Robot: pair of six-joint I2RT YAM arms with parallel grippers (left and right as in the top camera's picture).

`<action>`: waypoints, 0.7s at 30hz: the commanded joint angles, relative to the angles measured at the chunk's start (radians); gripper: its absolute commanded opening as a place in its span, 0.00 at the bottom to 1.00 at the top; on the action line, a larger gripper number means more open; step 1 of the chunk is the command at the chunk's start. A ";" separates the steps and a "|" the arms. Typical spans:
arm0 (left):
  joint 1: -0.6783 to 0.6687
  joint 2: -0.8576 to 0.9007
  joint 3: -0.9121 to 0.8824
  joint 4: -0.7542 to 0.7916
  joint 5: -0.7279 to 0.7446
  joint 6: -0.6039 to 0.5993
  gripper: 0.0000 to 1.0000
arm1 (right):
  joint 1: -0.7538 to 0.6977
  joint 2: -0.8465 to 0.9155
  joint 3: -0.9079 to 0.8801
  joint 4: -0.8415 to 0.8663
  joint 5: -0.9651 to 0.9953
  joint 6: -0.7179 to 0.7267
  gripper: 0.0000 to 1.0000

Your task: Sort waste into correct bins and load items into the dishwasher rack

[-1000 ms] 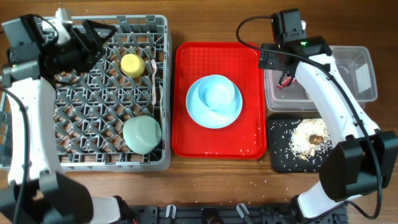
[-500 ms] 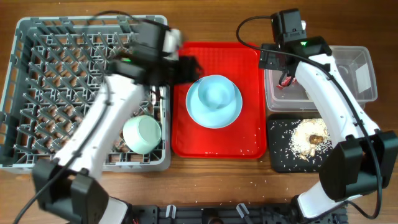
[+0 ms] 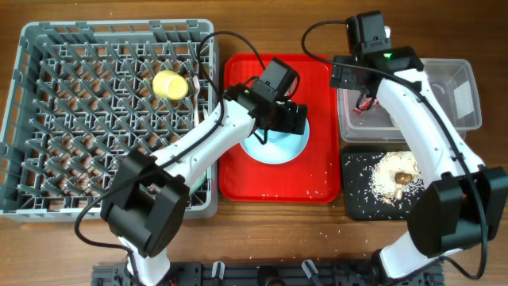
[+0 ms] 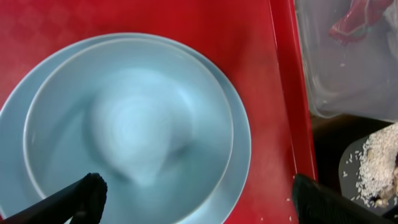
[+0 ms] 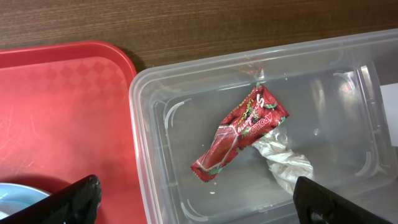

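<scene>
My left gripper (image 3: pixel 290 119) hangs open over the light blue bowl (image 4: pixel 130 130), which sits in the light blue plate (image 4: pixel 239 168) on the red tray (image 3: pixel 238 179). Its fingertips (image 4: pixel 87 193) straddle the bowl's right rim without touching it. Over the clear tub (image 5: pixel 348 81) my right gripper (image 5: pixel 199 202) is open and empty. In the tub lie the red wrapper (image 5: pixel 239 134) and the white tissue (image 5: pixel 283 162). The rice scraps (image 3: pixel 394 171) lie in the black tray (image 3: pixel 357 202). The yellow cup (image 3: pixel 168 83) stands in the grey dishwasher rack (image 3: pixel 48 119). My left arm hides the green bowl.
A white piece of cutlery (image 3: pixel 196 107) lies by the rack's right wall. Loose rice grains dot the red tray near its right rim (image 4: pixel 289 186). Black cables loop above the tray and the tub.
My left arm has swung from the rack's far left corner across to the red tray, its jaws opening wider, and now covers the green bowl. The right arm has not moved.
</scene>
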 commanded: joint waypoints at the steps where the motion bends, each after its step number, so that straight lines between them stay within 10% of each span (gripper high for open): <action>1: -0.022 0.042 -0.006 0.055 -0.013 -0.017 0.96 | -0.003 -0.007 0.006 0.002 0.023 -0.012 1.00; 18: -0.070 0.150 -0.006 0.151 -0.125 -0.017 0.73 | -0.003 -0.007 0.006 0.002 0.023 -0.012 1.00; 21: -0.070 0.150 -0.006 0.157 -0.125 -0.016 0.17 | -0.003 -0.007 0.006 0.002 0.023 -0.012 1.00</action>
